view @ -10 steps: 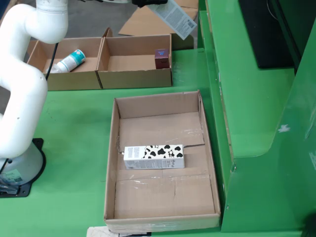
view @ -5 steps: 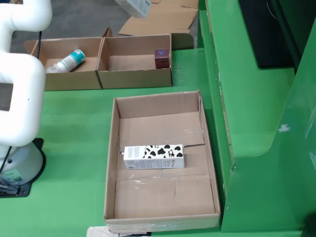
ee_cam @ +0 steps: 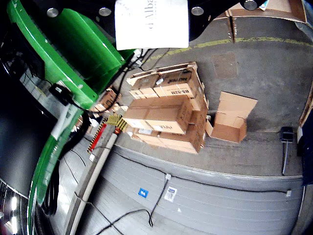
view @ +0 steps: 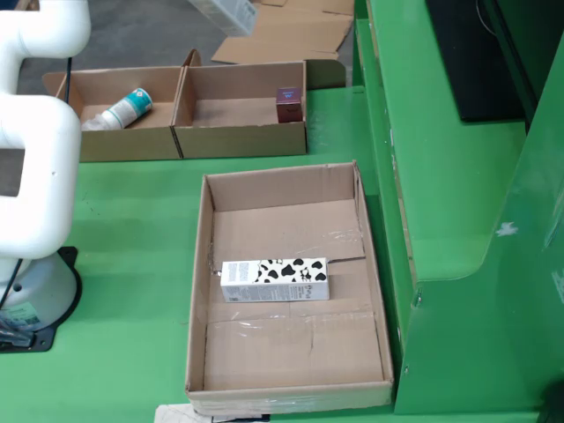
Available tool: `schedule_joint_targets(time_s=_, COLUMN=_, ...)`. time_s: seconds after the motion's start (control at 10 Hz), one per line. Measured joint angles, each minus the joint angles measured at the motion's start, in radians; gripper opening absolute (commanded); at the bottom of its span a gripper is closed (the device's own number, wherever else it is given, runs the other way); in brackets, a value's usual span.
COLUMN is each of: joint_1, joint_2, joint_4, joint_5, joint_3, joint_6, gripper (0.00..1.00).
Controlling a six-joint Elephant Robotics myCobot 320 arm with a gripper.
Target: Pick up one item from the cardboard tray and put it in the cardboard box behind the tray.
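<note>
A: Fixed view. Where is the carried item sitting?

B: A pale carton [view: 227, 12] is hanging at the top edge of the frame, left of centre, above the grey floor beyond the counter [view: 132, 211]. Only its lower part is showing; the pincer itself is lying outside this frame.

A: And the riding view?

B: The same carton [ee_cam: 151, 23] is filling the top centre of the frame as a white face with dark lettering, cut off at the top. The black pincer body [ee_cam: 205, 14] is flanking it on both sides, so the pincer is gripping the carton. The fingertips are not showing.

A: What is lying in the tray?

B: The cardboard tray [view: 198, 291] is occupying the centre of the fixed view. One cow-patterned carton [view: 275, 280] is lying on its side across the middle of the tray floor, long axis running left to right.

A: The boxes behind it?

B: Two open cardboard boxes are standing side by side in the upper left. The left box [view: 115, 141] is holding a white bottle with a teal band [view: 123, 109], lying tilted. The right box [view: 242, 137] is holding a small dark red box [view: 288, 104], standing upright in its right front corner.

A: The arm?

B: The white arm [view: 35, 150] is running down the left edge of the frame to its base [view: 35, 304] on the counter.
</note>
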Motion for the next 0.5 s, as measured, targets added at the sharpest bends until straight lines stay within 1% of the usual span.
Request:
schedule_joint_targets(time_s=0.3, joint_1=-0.032, joint_2=-0.023, joint_4=0.002, joint_5=-0.005, joint_3=0.000, joint_6=-0.003, gripper=0.00)
schedule_joint_targets(time_s=0.4, joint_1=-0.057, joint_2=-0.060, joint_4=0.002, joint_5=-0.003, joint_3=0.002, joint_6=0.005, gripper=0.00)
schedule_joint_targets(time_s=0.5, joint_1=-0.107, joint_2=-0.118, joint_4=0.002, joint_5=-0.001, joint_3=0.000, joint_6=0.034, gripper=0.00)
